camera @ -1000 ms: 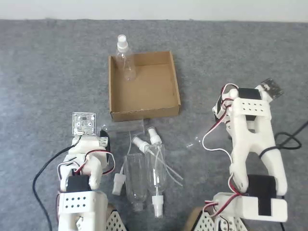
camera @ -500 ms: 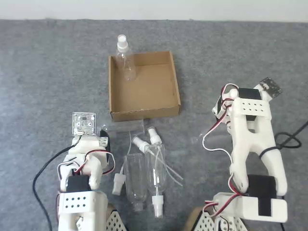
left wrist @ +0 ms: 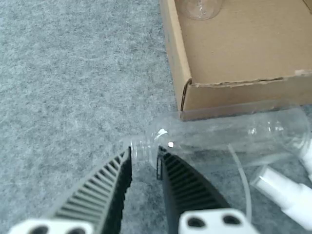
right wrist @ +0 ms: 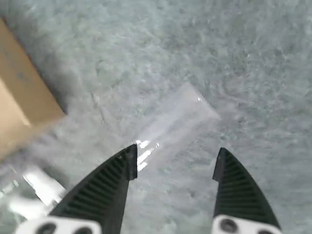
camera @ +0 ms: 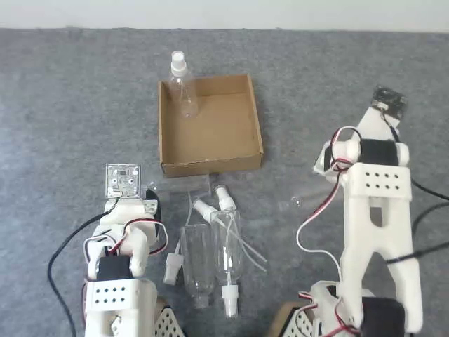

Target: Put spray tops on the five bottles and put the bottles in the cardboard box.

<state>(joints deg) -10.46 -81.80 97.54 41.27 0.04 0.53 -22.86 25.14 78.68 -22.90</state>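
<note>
Clear plastic on grey carpet (right wrist: 253, 58): one bare bottle (right wrist: 170, 124) just past the tips of the right gripper (right wrist: 175, 151). Spread wide, gripping nothing. Lies slantwise to the line between those jaws, so probably calls for a turn of the wrist before closing across the body. Far nearer this arm than the other. Close by but apart, a corner of the cardboard box (right wrist: 19, 83), unlikely to hinder. Farther off, between the arms, two more bottles (camera: 198, 263) side by side, loose spray tops (camera: 205, 209) close around them. At the left gripper (left wrist: 144, 158), only a narrow gap, with the open neck of a second bottle (left wrist: 229, 131) right at the tips; seemingly not pinched, though hard to judge. Runs along the box's near wall, just beside it. Farthest, in the box's far left corner, a fifth bottle (camera: 184, 95), top already on.
</note>
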